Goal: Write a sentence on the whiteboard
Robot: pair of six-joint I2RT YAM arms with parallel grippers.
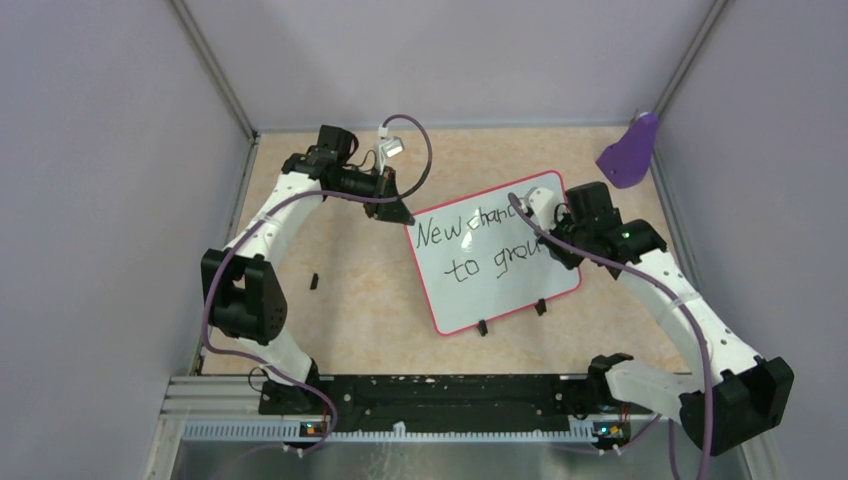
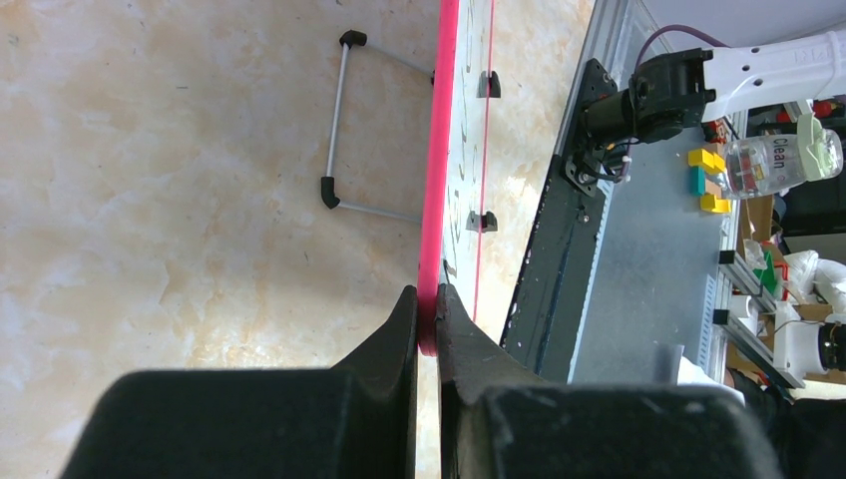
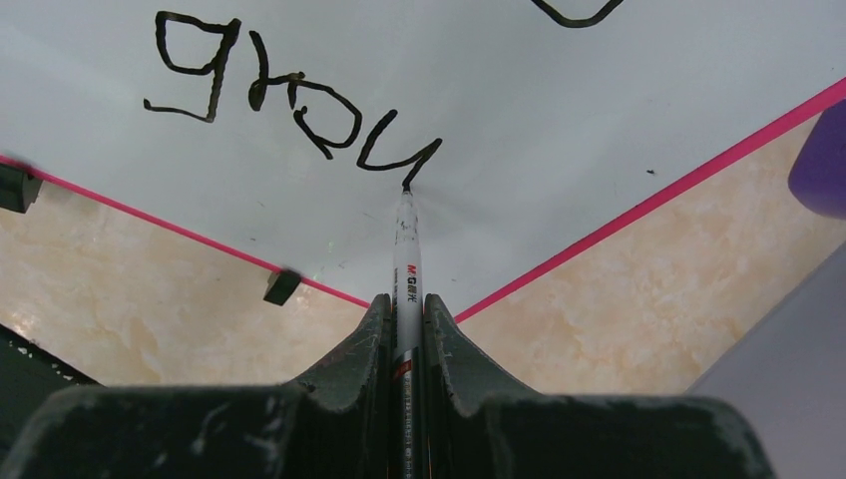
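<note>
Right gripper (image 3: 407, 301) was clamped tight on "M&G" marker (image 3: 406, 249), tip touching whiteboard (image 1: 470, 300) at "grow". Left gripper (image 2: 427, 294) pinched its pink rim. Whiteboard lay right-of-centre on table (image 1: 350, 300); sentence (image 1: 490, 262) partly hidden: "New chan… to grow".

The arms (image 1: 270, 215) are white-shelled with black joints (a purple cable (image 1: 429, 152) runs along each).

The whiteboard (image 1: 500, 295) shows "New chan…", partly covered, above "to grow". The marker (image 3: 407, 269) says "M&G", and a bottle (image 2: 783, 160) says "Clean".
</note>
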